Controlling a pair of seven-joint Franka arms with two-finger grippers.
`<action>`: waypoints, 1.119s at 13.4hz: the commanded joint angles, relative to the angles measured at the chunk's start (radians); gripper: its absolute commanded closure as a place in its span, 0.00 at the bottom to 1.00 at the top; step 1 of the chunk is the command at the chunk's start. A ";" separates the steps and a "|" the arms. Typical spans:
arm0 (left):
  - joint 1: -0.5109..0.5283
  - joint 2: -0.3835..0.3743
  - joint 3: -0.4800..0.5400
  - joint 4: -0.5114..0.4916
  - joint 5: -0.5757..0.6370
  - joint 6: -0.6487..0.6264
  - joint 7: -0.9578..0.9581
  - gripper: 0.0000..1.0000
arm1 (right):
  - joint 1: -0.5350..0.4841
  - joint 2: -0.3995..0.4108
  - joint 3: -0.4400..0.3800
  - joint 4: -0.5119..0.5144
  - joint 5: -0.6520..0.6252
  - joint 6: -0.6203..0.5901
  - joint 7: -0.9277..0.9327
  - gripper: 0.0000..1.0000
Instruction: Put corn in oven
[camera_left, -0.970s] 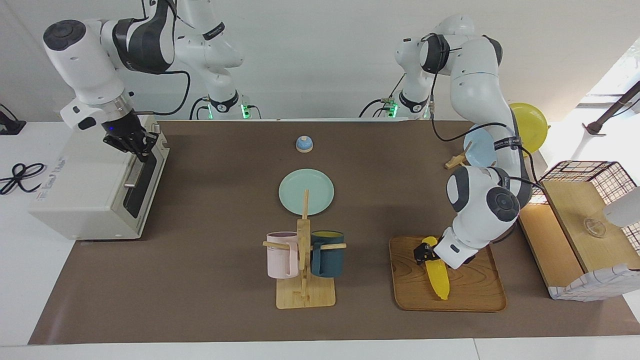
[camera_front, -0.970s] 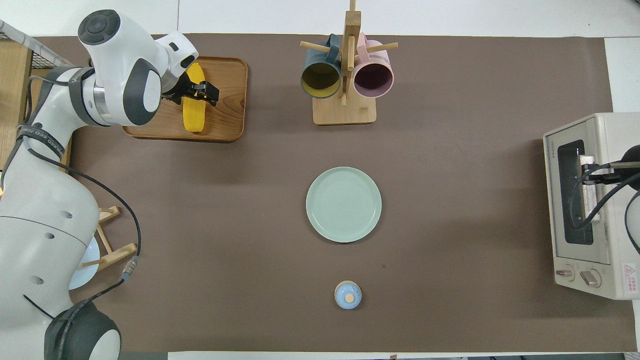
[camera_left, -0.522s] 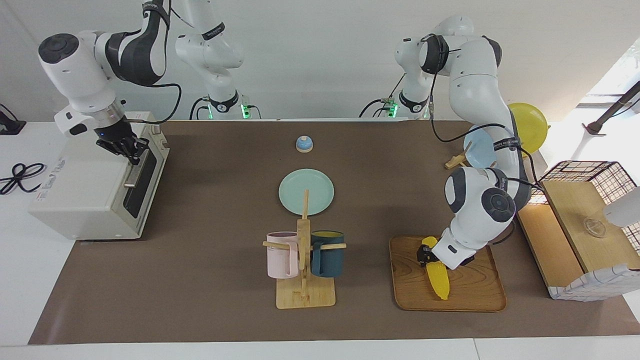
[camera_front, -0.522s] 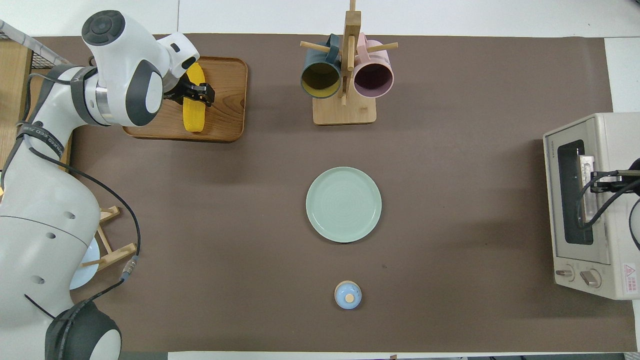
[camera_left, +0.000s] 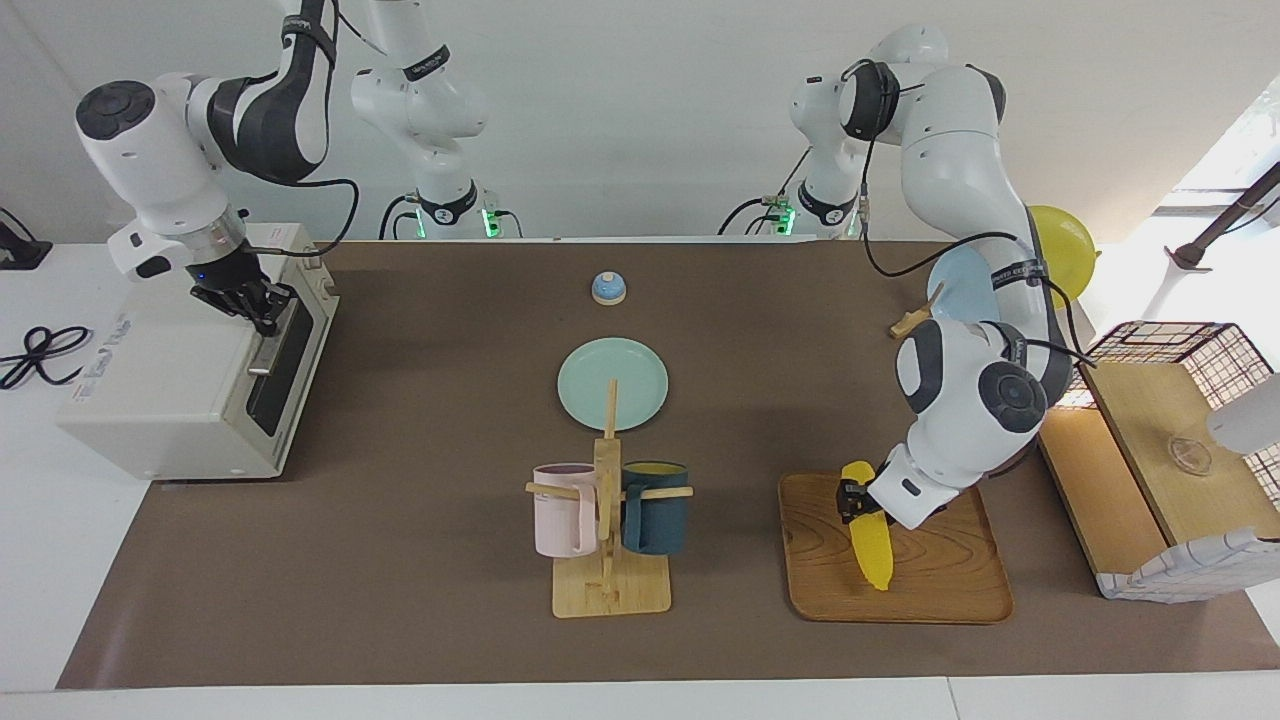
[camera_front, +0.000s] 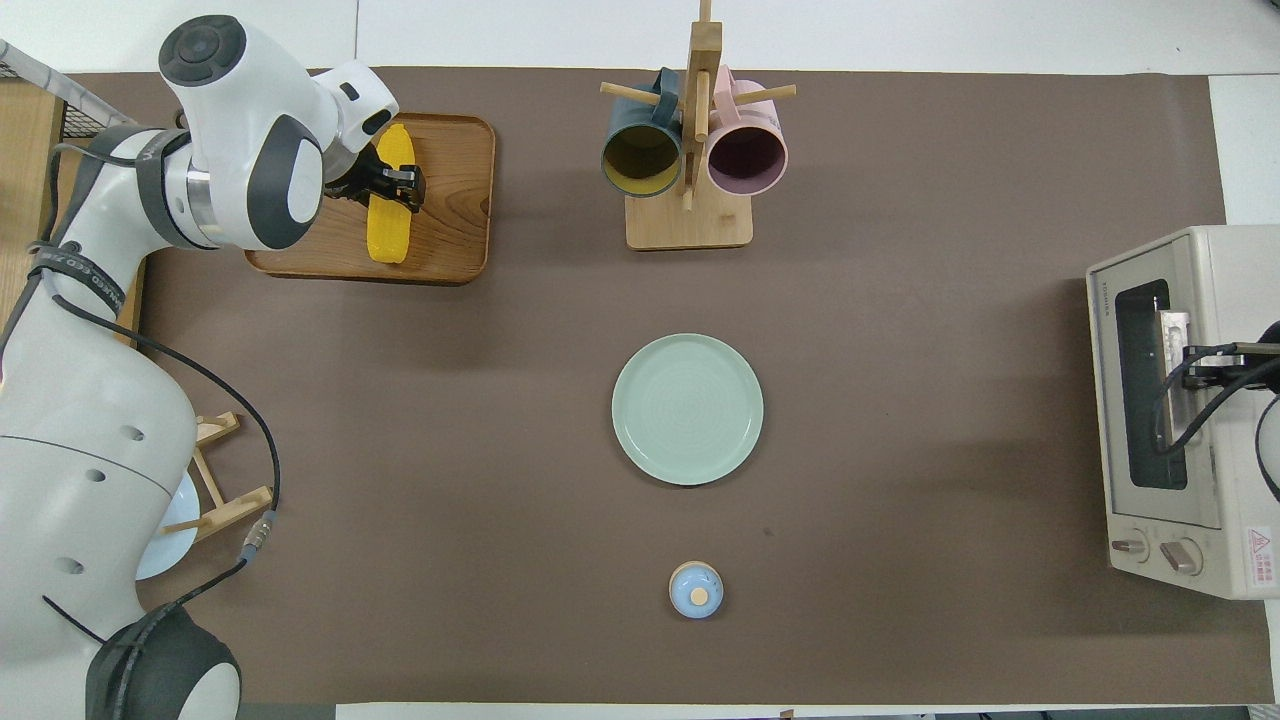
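Corn, a bright yellow, smooth, tapered cob (camera_left: 868, 530), lies on the rectangular wooden tray (camera_left: 940, 590) at the left arm's end of the table, and the left gripper (camera_left: 853, 497) has closed its black fingers across the cob's middle. The left arm reaches out in a tall bend, its white elbow high near its base and its bulky grey-and-white wrist hanging low over the tray. The right arm folds over the boxy cream-white toaster oven (camera_left: 170, 385) at the table's other end, with the right gripper (camera_left: 262, 310) shut and poised at the top edge of the dark glass door beside the silver bar handle; whether it touches the handle cannot be told. A second ago the left gripper's fingers stood spread on either side of the cob; now they pinch it, and the cob has turned slightly on the tray. The right gripper has moved down a little. A pale green round glazed plate (camera_front: 687, 409) sits mid-table, with a wooden mug stand (camera_front: 689, 215) farther from the robots, carrying a dark teal mug (camera_front: 641, 159) and a pink mug (camera_front: 746, 157). A small blue dome-shaped bell (camera_front: 696, 590) rests nearer to the robots than the plate.
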 joint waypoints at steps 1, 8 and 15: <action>-0.011 -0.157 0.010 -0.080 -0.029 -0.098 -0.066 1.00 | 0.003 -0.002 0.009 -0.041 -0.012 0.025 0.061 1.00; -0.208 -0.409 0.009 -0.379 -0.052 -0.099 -0.317 1.00 | 0.098 0.035 0.012 -0.057 0.004 0.080 0.171 1.00; -0.494 -0.443 0.009 -0.652 -0.056 0.324 -0.567 1.00 | 0.143 0.139 0.014 -0.159 0.038 0.307 0.174 1.00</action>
